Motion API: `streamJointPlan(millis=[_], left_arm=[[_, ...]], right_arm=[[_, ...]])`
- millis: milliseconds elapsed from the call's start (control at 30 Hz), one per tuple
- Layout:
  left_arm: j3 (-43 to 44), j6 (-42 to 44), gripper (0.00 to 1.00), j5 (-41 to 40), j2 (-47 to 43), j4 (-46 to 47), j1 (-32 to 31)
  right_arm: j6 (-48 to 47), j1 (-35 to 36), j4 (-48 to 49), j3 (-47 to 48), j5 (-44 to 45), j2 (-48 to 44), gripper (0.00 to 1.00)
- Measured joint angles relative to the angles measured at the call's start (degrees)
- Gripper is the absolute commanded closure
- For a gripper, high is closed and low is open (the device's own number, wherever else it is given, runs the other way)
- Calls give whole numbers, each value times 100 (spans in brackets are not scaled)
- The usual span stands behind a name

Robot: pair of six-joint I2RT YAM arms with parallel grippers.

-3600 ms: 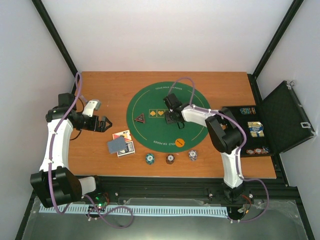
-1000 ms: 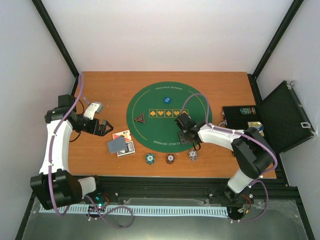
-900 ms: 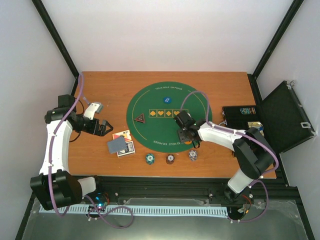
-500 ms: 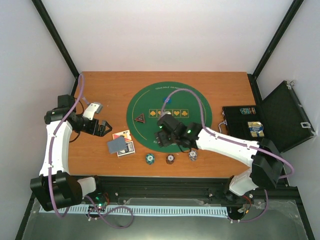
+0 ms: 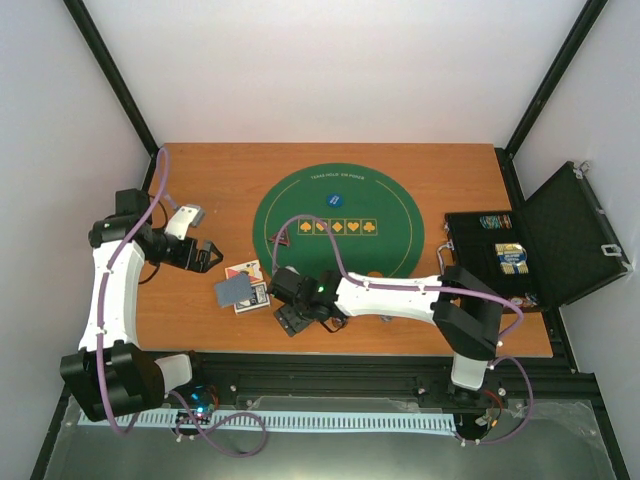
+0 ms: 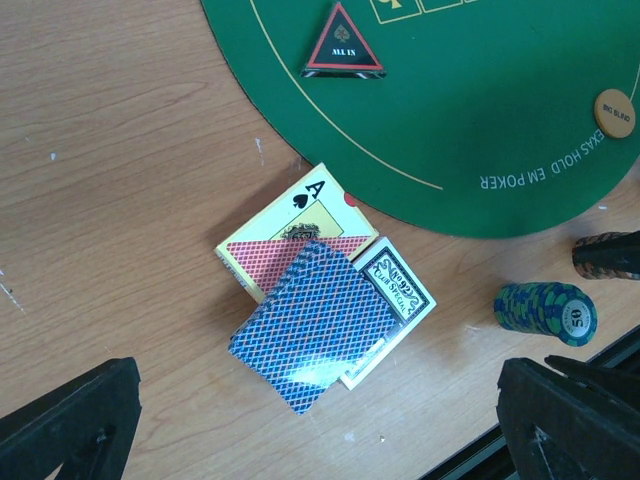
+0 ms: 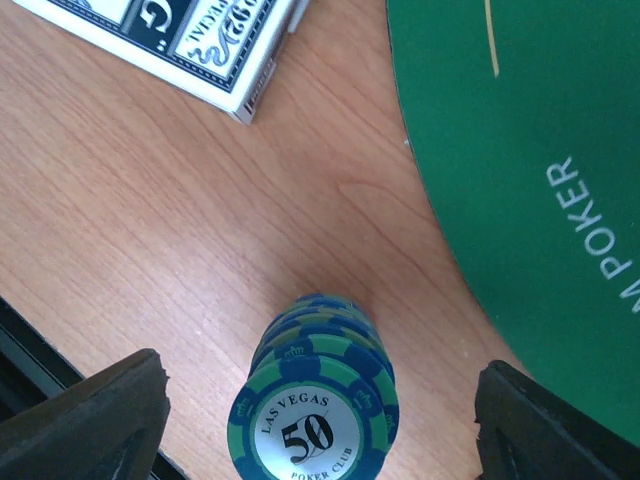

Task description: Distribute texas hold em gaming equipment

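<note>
A stack of teal poker chips (image 7: 315,420) stands on the wood just off the green mat (image 7: 540,150). My right gripper (image 7: 320,425) hangs over it, open, one finger on each side and neither touching; from above, this gripper (image 5: 297,318) hides the stack. Blue-backed playing cards (image 6: 315,320) lie across two card boxes to the left. My left gripper (image 5: 205,255) hovers open and empty beyond them. The black-red triangular marker (image 6: 343,45), the orange disc (image 6: 614,113) and the blue disc (image 5: 333,197) lie on the mat. A brown chip stack (image 6: 610,255) stands beside the teal one.
The open black case (image 5: 570,235) sits at the table's right edge with more chips and a card pack inside. My right arm (image 5: 400,295) stretches across the front of the mat. The table's front edge and a black rail run just in front of the teal stack.
My right arm has swung from the mat's right front leftward along the table's front, ending over the teal stack with its jaws wider. The left arm has stayed still.
</note>
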Motion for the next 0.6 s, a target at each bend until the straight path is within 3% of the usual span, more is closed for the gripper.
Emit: streamJointPlan(millis=[467, 600], left_arm=[[59, -2, 0, -15, 2, 28, 0], [59, -2, 0, -15, -11, 28, 0]], right_arm=[[28, 0, -26, 17, -129, 273, 35], [28, 0, -24, 17, -127, 297, 44]])
